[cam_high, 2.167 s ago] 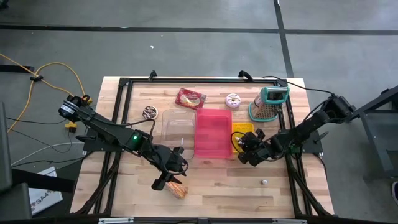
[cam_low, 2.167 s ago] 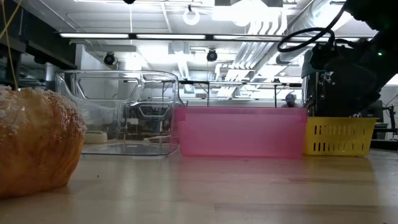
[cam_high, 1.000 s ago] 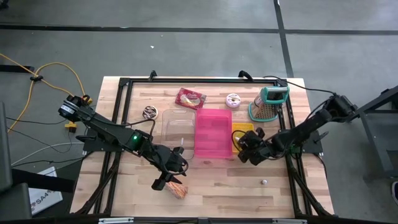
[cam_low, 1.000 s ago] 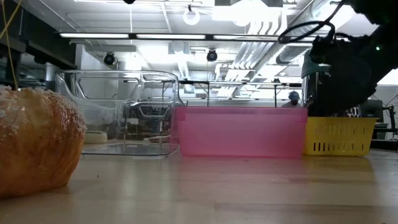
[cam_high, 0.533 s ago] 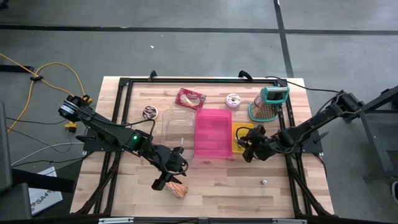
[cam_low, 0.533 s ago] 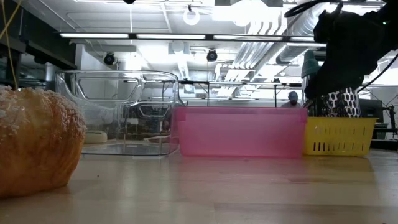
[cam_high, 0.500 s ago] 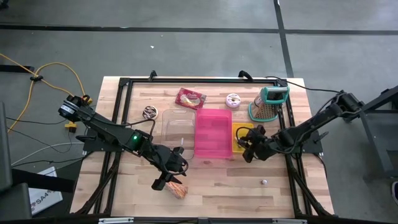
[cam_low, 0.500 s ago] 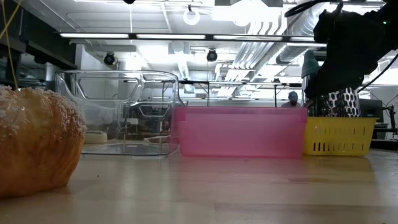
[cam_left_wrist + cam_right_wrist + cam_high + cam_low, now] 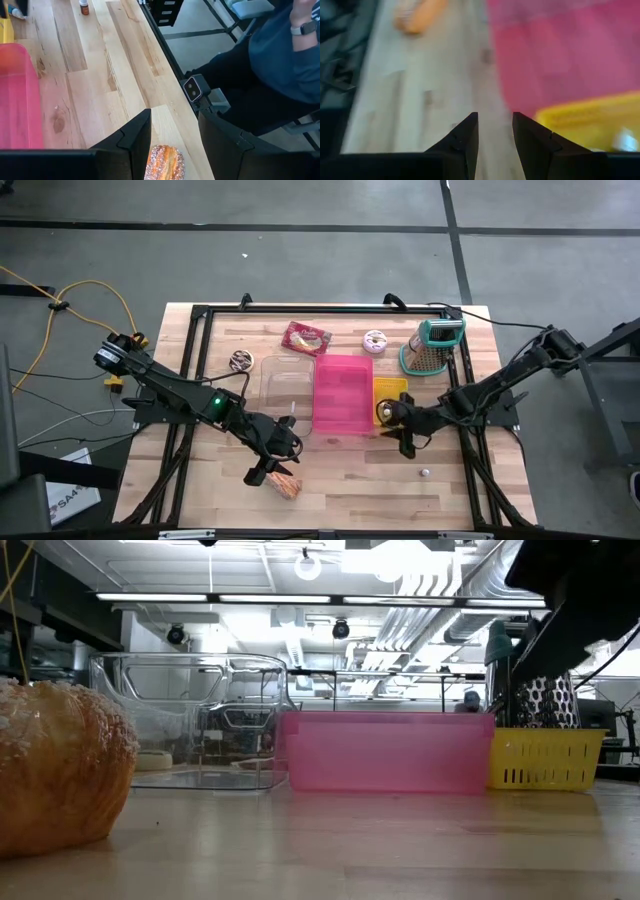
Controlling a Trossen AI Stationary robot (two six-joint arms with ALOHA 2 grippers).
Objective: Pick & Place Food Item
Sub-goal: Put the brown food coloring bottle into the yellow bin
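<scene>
A sugared brown pastry [image 9: 285, 485] lies on its side on the wood table near the front edge; it fills the left of the low view [image 9: 60, 770]. My left gripper [image 9: 272, 470] hangs well above it, open, with the pastry [image 9: 165, 162] showing below the gap between its fingers and untouched. My right gripper [image 9: 495, 117] is open with nothing between its fingers. It hangs above the table [image 9: 397, 428] at the near edge of the yellow basket [image 9: 391, 394], beside the pink bin [image 9: 342, 393]. In the low view only its dark arm [image 9: 575, 600] shows, at the top right.
A clear container [image 9: 285, 380] stands left of the pink bin. Along the far edge are a red packet [image 9: 305, 338], a small iced ring [image 9: 375, 341] and a teal grater [image 9: 432, 348]. A person [image 9: 280, 60] sits beyond the table's near edge.
My right gripper has risen from inside the yellow basket and rolled about its own axis; in the low view it has gone up almost out of the picture, uncovering the grater behind the basket. The gap between its fingers has widened a little.
</scene>
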